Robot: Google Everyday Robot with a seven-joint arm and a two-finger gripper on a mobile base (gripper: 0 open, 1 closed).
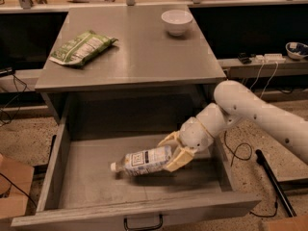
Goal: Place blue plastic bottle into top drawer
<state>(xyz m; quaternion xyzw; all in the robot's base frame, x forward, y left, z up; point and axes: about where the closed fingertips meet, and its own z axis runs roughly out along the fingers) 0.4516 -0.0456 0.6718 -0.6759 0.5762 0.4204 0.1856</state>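
Single white arm comes in from beyond the desk's right edge and passes below the front edge of the desk into the pulled-out top drawer. Claw is inside the drawer, right of centre, clamped on the blue plastic bottle. One tan finger sits behind the bottle's base end, the other finger in front of it.

Bottle is nearly horizontal. Its white cap points toward the desk's left edge and is a bit lower than the held end. The white label with dark print faces up and front. Bottle is fully within the drawer walls, about mid-drawer, low over the grey drawer floor, with its shadow directly beneath. Can't tell if the cap end touches the floor.

Drawer is open wide and sticks out well past the desk's front edge. Dark handle at front centre.

Desk top:
- Green snack bag near the left edge, lying flat, at an angle.
- White bowl near the back right corner, upright.
- The two are well apart from each other and from the claw.

Around the desk:
- Speckled floor.
- Black bar lying on the floor beyond the front right corner.
- Corner of a cardboard box beyond the front left corner.
- Low shelf beyond the right edge holds a white power strip.
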